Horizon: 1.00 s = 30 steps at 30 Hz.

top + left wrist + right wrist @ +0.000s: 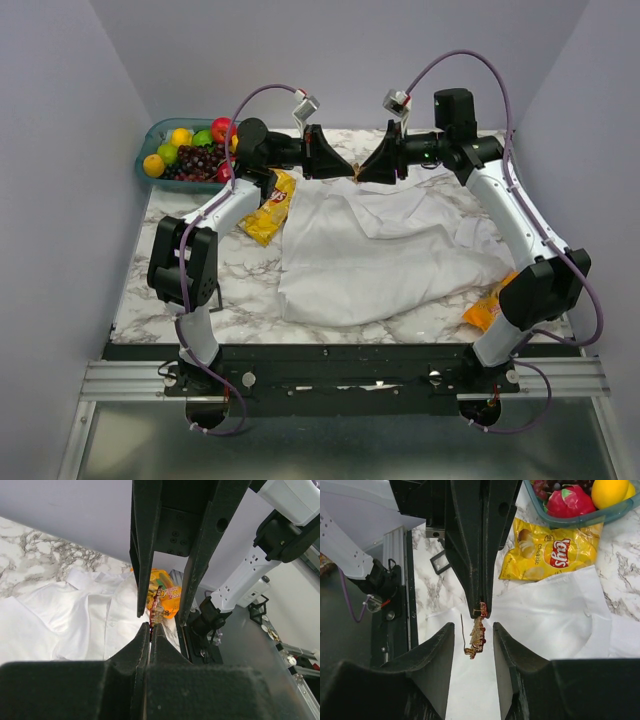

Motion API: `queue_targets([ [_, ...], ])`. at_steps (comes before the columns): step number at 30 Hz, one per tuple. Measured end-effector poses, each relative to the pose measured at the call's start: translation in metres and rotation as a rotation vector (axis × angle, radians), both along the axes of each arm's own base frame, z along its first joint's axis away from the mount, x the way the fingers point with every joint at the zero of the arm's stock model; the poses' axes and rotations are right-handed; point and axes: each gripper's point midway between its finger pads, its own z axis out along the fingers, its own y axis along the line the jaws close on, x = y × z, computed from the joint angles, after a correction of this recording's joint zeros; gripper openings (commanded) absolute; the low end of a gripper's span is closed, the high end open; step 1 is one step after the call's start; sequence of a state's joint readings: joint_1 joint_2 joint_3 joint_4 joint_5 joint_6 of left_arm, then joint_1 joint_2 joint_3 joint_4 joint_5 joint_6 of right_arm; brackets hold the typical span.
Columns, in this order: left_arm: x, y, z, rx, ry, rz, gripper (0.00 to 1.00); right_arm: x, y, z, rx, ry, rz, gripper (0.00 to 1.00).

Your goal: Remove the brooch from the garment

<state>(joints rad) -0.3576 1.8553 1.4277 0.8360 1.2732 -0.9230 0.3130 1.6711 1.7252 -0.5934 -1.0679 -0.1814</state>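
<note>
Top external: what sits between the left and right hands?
The brooch, pinched by the left hand and dangling inside the open right hand. Clearest in the right wrist view.

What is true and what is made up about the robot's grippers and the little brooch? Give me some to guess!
1. The left gripper is pinching the brooch. True.
2. The right gripper is shut. False: its fingers are open, one on each side of the brooch.
3. The chip bag is inside the fruit tub. False: it lies on the table, next to the tub.
4. The shirt is white. True.
</note>
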Motion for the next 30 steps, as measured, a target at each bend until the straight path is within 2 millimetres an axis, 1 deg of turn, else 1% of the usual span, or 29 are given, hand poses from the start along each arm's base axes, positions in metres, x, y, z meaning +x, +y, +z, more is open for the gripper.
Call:
queue_targets([
  [4,0.000,0.000,-0.001,0.002,-0.006,0.001,0.00,0.002,-0.001,-0.002,0.002,0.016,-0.003,0.48],
  [15,0.005,-0.001,-0.008,0.017,-0.004,0.015,0.00,0.012,-0.021,0.001,0.024,0.036,-0.036,0.46],
  [18,0.005,-0.001,-0.009,0.018,-0.007,0.017,0.00,0.012,-0.020,0.002,0.029,0.037,-0.035,0.48],
  [19,0.005,-0.001,-0.009,0.018,-0.008,0.017,0.00,0.012,-0.020,0.003,0.030,0.036,-0.034,0.51],
  [21,0.005,-0.001,-0.010,0.020,-0.008,0.017,0.00,0.012,-0.019,0.003,0.036,0.042,-0.029,0.54],
  [30,0.006,-0.001,-0.013,0.028,-0.001,0.019,0.00,0.017,-0.016,-0.005,0.043,0.079,-0.023,0.54],
])
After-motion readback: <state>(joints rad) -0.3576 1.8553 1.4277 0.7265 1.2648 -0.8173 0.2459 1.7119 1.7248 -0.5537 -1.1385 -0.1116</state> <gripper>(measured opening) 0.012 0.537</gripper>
